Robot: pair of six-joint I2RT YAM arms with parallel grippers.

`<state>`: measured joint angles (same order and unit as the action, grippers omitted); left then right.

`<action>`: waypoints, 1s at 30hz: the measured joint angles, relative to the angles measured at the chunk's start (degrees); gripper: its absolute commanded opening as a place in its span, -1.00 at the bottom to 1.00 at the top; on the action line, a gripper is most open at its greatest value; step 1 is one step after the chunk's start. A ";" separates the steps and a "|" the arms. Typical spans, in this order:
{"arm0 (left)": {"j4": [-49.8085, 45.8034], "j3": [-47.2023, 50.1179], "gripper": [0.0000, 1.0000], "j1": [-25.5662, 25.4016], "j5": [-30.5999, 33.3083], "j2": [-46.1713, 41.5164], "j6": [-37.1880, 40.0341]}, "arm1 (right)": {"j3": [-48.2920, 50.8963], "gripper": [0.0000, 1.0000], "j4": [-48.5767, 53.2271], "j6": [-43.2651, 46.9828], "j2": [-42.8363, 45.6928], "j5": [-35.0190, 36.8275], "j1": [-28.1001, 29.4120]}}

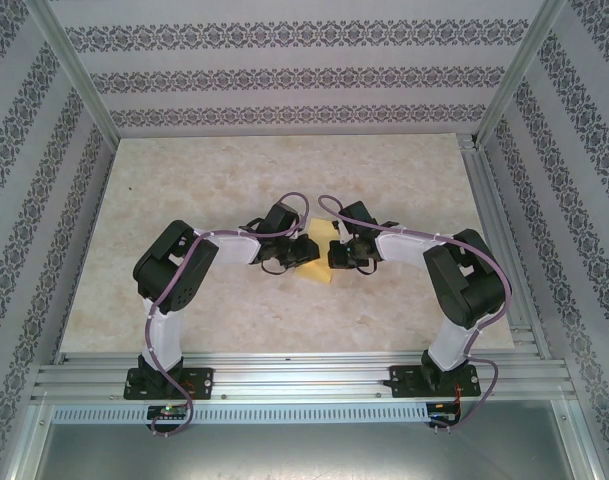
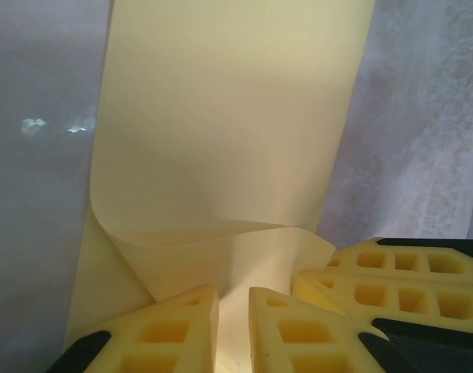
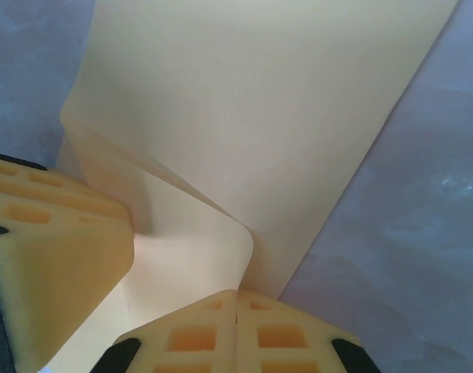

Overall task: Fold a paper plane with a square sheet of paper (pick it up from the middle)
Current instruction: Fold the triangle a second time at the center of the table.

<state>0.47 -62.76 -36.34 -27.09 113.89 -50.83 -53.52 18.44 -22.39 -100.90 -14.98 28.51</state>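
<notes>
The square sheet of paper (image 1: 317,258) is being folded: pinched by the closed right claw (image 3: 236,299), with the left claw (image 2: 234,299) slightly open around it. Next, the fold needs pressing flat on the desk (image 1: 184,190).

Both grippers cover part of the paper (image 1: 314,262) from above, and both wrist views crop its far edge.

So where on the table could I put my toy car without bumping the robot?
The far table by the patterned back wall is bare, and so are both outer sides beyond the arms' elbows. The middle is crowded: the left gripper and right gripper meet over the square sheet of paper.
</notes>
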 measured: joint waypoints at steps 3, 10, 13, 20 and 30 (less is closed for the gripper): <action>-1.14 -0.17 -0.53 -0.11 0.24 -0.68 0.17 | 0.00 -0.92 0.00 0.00 -0.04 -0.02 0.00; -1.79 -0.20 -0.58 -0.11 0.68 -3.82 0.20 | 0.00 -0.92 0.00 0.00 -0.04 -0.02 0.00; -1.81 -0.48 -0.62 -0.11 1.07 -4.09 0.20 | 0.00 -0.92 0.00 0.00 -0.04 -0.02 0.00; -2.01 -1.40 -0.64 -0.11 2.75 -2.80 0.22 | -0.02 -0.93 0.00 0.00 -0.11 -0.02 0.00; -2.19 -1.22 -0.64 -0.07 4.96 0.13 0.66 | -0.57 -0.92 0.11 0.02 -0.52 -0.02 0.26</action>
<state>-1.72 -63.99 -36.40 -22.13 114.02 -50.17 -54.08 18.55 -22.37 -101.43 -15.00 28.77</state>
